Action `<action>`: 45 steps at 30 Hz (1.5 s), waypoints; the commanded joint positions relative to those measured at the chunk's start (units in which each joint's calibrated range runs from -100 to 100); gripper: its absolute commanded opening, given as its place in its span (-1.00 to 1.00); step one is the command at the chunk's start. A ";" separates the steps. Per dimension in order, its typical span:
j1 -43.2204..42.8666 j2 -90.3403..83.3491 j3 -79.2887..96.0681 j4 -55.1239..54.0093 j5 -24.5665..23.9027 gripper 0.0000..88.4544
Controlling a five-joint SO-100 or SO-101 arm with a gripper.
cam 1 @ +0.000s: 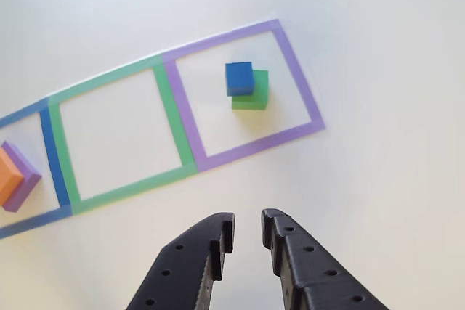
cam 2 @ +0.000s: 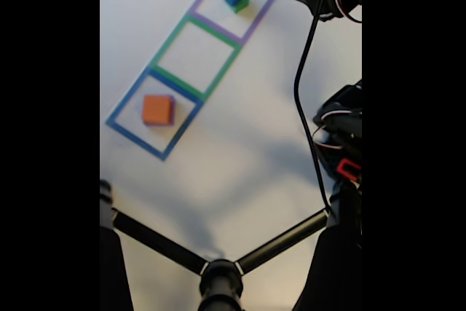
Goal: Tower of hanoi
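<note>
Blocks in two of three taped squares, four counted.
Blue block [cam 1: 239, 78] tops green block [cam 1: 253, 96]; orange block [cam 1: 9, 173] tops purple block [cam 1: 23, 179]; gripper [cam 1: 247, 231] narrowly parted, empty.

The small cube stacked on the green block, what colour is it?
Blue cube, clearest in the other view.

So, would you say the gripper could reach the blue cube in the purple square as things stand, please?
Probably yes. The gripper is open and empty, the blue cube sits exposed on top of the green block, and the bare table between them holds nothing in the way.
</note>
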 commanded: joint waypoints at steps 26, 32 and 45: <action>6.42 -11.30 77.82 -85.31 0.00 -0.08; 5.96 -6.09 82.00 -95.19 0.00 -0.06; 5.04 15.95 84.37 -122.62 0.00 -0.08</action>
